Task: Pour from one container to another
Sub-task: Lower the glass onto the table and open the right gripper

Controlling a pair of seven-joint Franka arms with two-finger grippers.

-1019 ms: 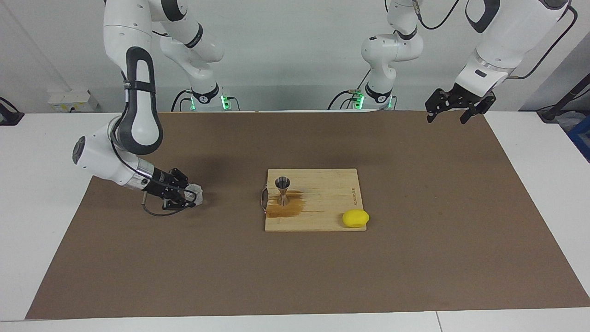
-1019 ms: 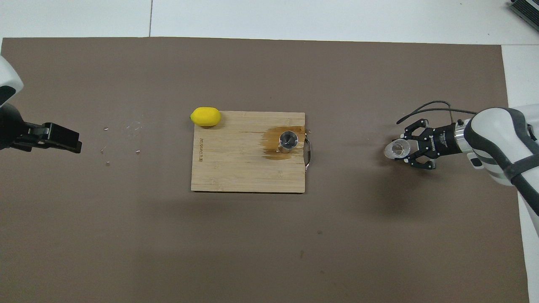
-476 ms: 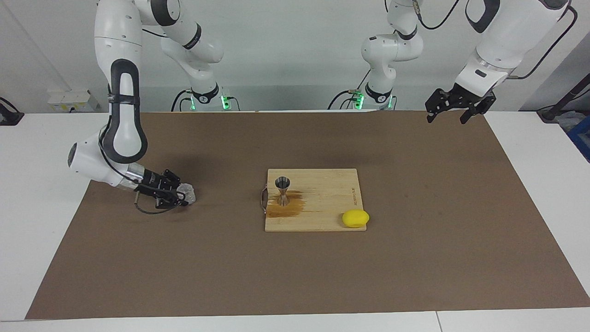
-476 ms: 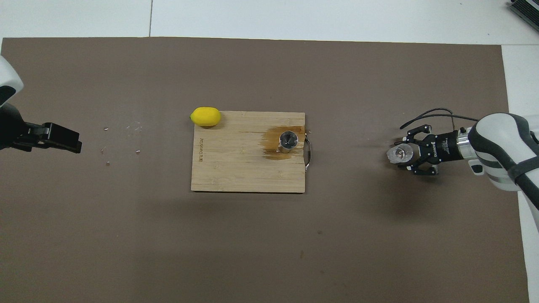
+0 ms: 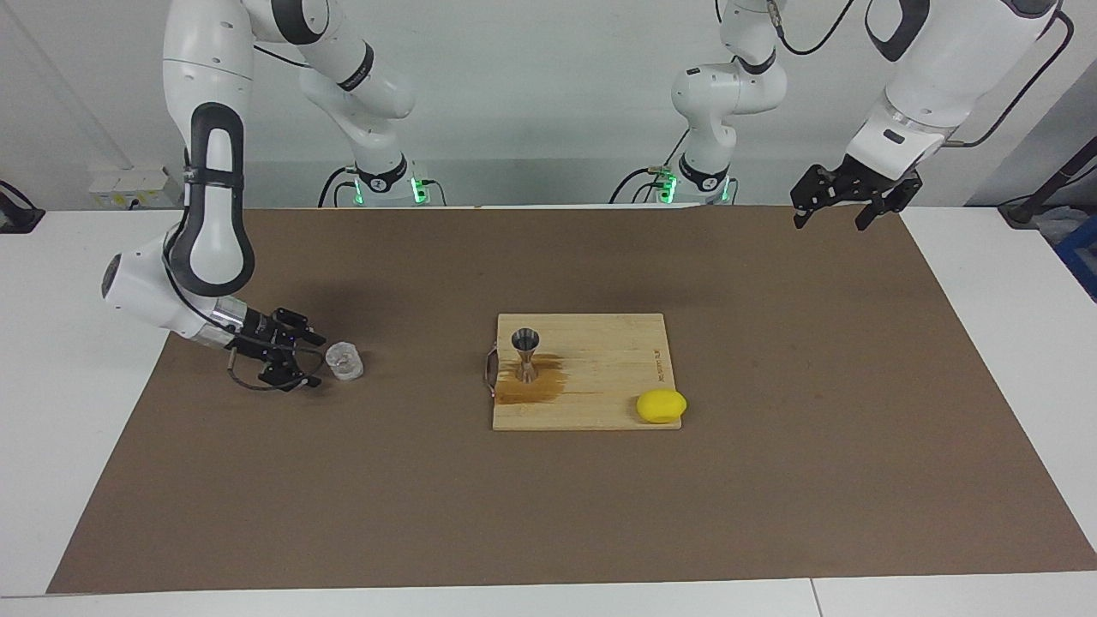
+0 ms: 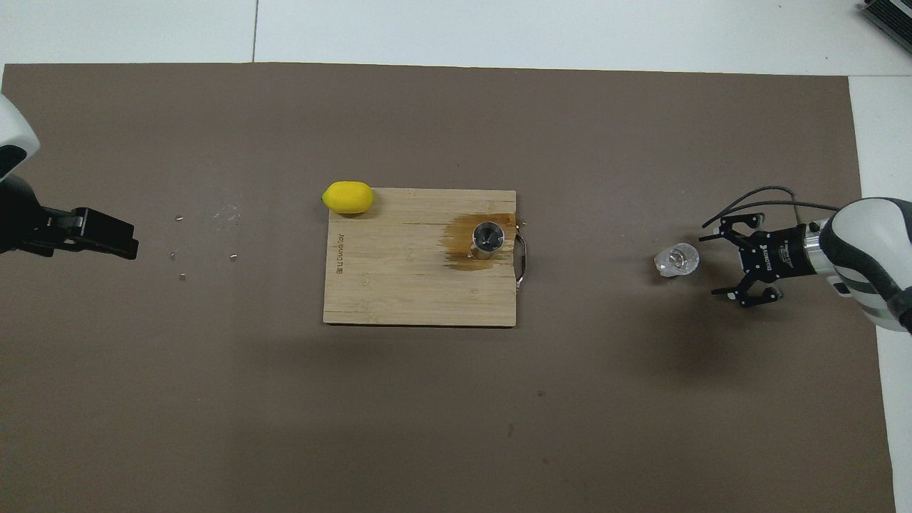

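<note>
The clear ridged cup (image 5: 345,360) (image 6: 676,259) stands upright on the brown mat toward the right arm's end of the table. My right gripper (image 5: 315,361) (image 6: 710,266) is low beside it, open, with its fingertips just clear of the cup. The steel jigger (image 5: 525,355) (image 6: 488,239) stands upright on the wooden cutting board (image 5: 600,377) (image 6: 399,285), in a brown wet patch (image 5: 531,390) (image 6: 459,249). My left gripper (image 5: 829,224) (image 6: 107,239) waits raised and open, holding nothing, over the mat's edge at the left arm's end.
A yellow lemon (image 5: 661,405) (image 6: 348,197) lies at a corner of the board, on the side toward the left arm's end and farther from the robots than the jigger. A few small droplets (image 6: 206,235) dot the mat between the lemon and the left gripper.
My right gripper has lowered the cup onto the mat, opened and drawn back from it toward the right arm's end. The cup now stands free. The left arm has not moved.
</note>
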